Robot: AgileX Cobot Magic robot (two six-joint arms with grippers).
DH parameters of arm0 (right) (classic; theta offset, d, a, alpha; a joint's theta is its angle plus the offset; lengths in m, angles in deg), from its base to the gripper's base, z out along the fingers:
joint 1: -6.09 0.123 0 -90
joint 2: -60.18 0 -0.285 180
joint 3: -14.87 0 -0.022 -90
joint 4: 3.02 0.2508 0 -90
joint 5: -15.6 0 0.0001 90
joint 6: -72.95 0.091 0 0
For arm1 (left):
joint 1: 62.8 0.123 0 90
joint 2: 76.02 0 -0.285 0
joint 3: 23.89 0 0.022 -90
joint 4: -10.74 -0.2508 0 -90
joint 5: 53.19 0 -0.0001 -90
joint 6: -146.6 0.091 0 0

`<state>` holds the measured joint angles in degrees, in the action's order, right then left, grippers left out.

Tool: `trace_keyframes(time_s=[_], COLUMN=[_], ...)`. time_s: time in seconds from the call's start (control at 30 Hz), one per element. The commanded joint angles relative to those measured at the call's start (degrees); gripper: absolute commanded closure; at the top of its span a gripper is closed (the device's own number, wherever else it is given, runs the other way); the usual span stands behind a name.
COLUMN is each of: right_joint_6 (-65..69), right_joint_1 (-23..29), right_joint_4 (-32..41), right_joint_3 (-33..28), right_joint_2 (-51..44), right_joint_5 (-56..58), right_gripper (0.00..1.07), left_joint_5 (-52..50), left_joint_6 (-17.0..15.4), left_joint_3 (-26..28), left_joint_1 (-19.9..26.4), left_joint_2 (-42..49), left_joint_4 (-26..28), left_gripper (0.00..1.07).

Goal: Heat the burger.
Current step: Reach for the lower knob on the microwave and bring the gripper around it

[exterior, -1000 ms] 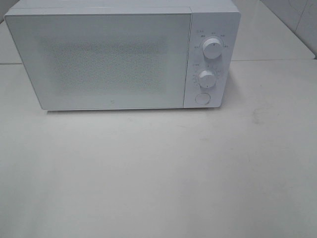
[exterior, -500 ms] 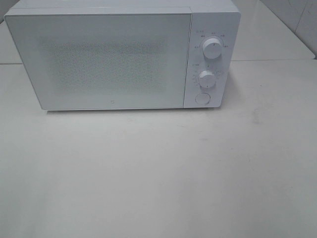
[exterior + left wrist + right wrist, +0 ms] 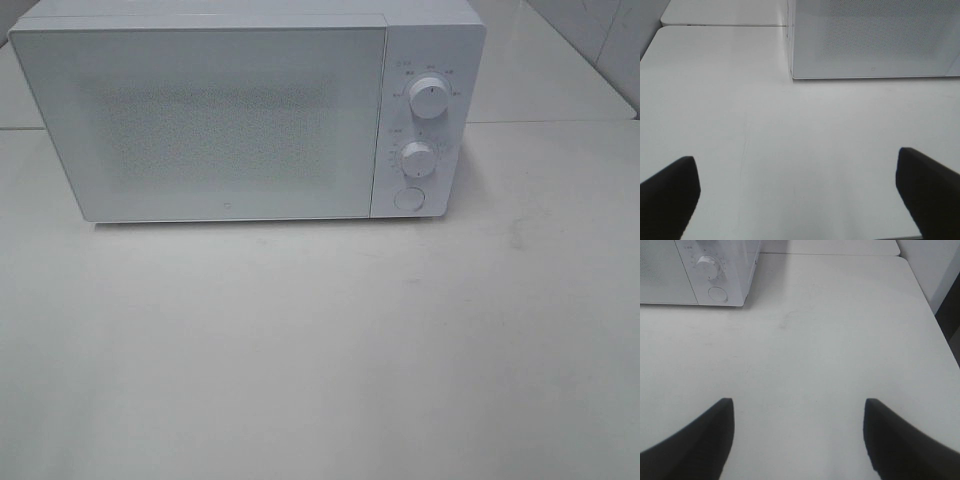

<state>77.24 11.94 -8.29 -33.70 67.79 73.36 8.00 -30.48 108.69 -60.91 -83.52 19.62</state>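
Though holding nothing, fingers apart on left gripper (image 3: 795, 165) and right gripper (image 3: 798, 402), cannot judge progress: no burger between or ahead of the fingers, perhaps behind the shut microwave door (image 3: 215, 120) beyond them.

Illegible tiny marks around microwave (image 3: 230, 120) dials (image 3: 428, 100)

Mock kitchen (lab-like): white microwave (image 3: 250, 110) on plain white table (image 3: 320, 350)
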Motion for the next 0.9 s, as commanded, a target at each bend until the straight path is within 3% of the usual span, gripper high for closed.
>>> trace_keyframes(time_s=[0.03, 0.9], right_joint_6=[-0.3, -0.3], right_joint_1=[-0.5, -0.5], right_joint_4=[0.1, 0.0], right_joint_3=[-0.1, -0.1], right_joint_2=[-1.5, -1.0], right_joint_5=[-0.6, -0.7], right_gripper=[0.36, 0.36], left_joint_5=[-0.2, -0.2], left_joint_6=[-0.1, -0.1], left_joint_3=[-0.3, -0.3], left_joint_1=[0.2, 0.2], left_joint_2=[1.0, 1.0], left_joint_4=[-0.1, -0.1], left_gripper=[0.06, 0.07])
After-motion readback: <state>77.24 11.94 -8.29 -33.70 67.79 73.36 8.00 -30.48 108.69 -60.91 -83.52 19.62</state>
